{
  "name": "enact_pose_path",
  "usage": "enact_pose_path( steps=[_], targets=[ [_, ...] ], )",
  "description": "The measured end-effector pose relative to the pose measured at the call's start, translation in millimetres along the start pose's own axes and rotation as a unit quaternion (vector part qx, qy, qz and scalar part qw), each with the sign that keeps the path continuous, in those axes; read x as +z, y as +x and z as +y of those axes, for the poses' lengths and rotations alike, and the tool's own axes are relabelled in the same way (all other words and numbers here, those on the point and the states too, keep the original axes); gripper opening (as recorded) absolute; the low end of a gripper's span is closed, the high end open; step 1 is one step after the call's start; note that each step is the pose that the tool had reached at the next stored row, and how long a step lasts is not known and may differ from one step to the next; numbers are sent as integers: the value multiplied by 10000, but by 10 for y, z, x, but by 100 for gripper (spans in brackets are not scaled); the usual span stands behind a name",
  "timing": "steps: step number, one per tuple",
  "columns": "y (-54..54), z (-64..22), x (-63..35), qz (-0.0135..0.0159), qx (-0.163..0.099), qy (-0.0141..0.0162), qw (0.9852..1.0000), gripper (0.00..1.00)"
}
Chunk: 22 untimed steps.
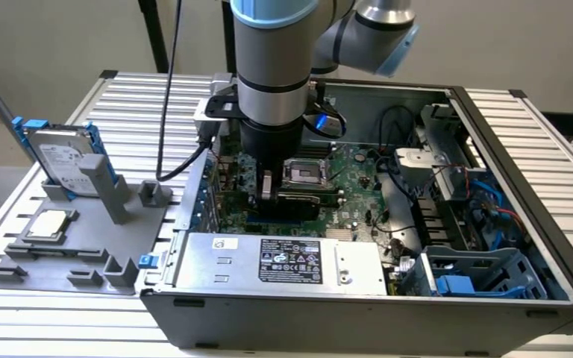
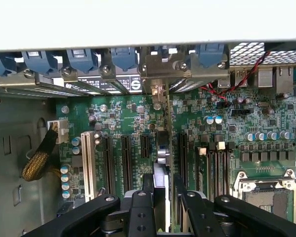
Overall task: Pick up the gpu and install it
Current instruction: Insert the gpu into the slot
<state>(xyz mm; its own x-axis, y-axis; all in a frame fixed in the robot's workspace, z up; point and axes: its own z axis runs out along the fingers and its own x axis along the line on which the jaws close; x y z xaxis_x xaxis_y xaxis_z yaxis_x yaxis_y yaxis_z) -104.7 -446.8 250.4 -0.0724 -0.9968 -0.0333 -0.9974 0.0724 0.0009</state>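
Gpu point(image 2: 161, 187) stands on its thin edge in the lower middle of the wrist view, pinched by the gripper point(image 2: 162, 207) over the motherboard point(image 2: 227, 143) slots. If it tilts or misses the slot, pushing could bend it.

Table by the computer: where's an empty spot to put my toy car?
Bare slats lie on the table at the exterior view's right of the computer case, and beyond the grey tray. Crowded: the tray holds the hard drive and chip; inside the case, the gripper holds the gpu.
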Motion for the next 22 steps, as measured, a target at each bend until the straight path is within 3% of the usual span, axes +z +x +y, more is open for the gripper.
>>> enact_pose_path(
  steps=[22],
  targets=[
    [-18,0,-1,0,-21,-1,10000,26]
  ],
)
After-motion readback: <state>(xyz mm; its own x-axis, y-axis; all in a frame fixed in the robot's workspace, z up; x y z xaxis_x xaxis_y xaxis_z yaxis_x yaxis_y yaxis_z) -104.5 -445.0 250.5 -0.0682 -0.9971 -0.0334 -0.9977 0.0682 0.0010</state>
